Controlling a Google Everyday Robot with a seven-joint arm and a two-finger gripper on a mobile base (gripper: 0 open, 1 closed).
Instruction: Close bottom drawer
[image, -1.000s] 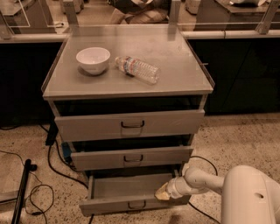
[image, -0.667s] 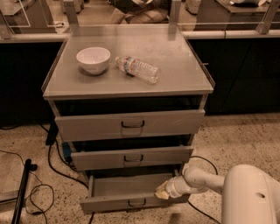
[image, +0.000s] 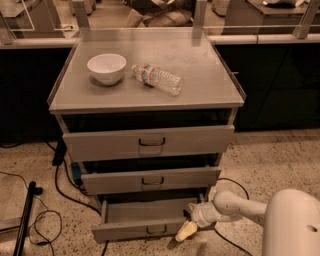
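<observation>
The bottom drawer (image: 137, 231) is the lowest of three grey drawers in the cabinet. It stands pulled out, a shallow tray with a narrow front panel and a small dark handle (image: 156, 230). My gripper (image: 185, 230) is at the drawer's right front corner, its pale fingers pointing down-left against the front panel's right end. My white arm reaches in from the lower right. The middle drawer (image: 150, 180) and top drawer (image: 150, 142) also stand slightly out.
A white bowl (image: 106, 67) and a plastic water bottle (image: 158, 79) lie on the cabinet top (image: 200, 65). Black cables (image: 60, 185) and a dark stand (image: 22, 220) lie on the speckled floor at the left. Dark counters stand behind.
The gripper has risen slightly and opened wide at the bottom drawer's right front corner. The drawer looks about as far out as before.
</observation>
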